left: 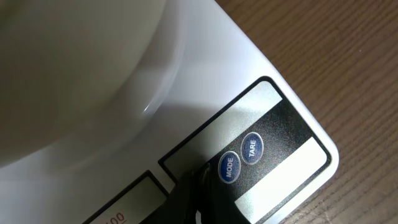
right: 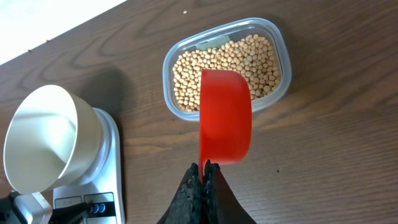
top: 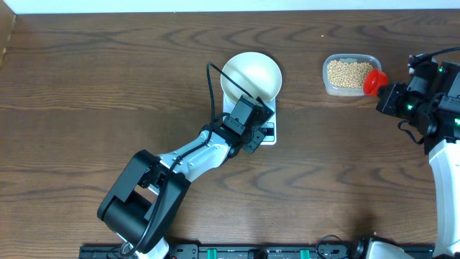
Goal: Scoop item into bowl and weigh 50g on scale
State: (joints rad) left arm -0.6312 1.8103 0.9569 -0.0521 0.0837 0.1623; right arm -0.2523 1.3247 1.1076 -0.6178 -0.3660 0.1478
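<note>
The white bowl (top: 251, 75) sits empty on the white scale (top: 269, 134); the bowl (right: 43, 140) also shows in the right wrist view. My left gripper (top: 260, 132) is shut, its fingertips (left: 202, 180) resting on the scale's front panel right beside the blue MODE button (left: 228, 167), with TARE (left: 252, 148) next to it. The tan beans (top: 345, 73) fill a clear tub (right: 277, 37). My right gripper (right: 204, 169) is shut on the handle of a red scoop (right: 225, 118), held well above the tub; the scoop (top: 372, 81) looks empty.
The scale's printed label shows reddish digits at the frame's bottom edge. Dark wood table (top: 86, 101) all around. A white wall edge runs along the table's far side (top: 215, 6). A stray bean lies beyond the tub (right: 185, 11).
</note>
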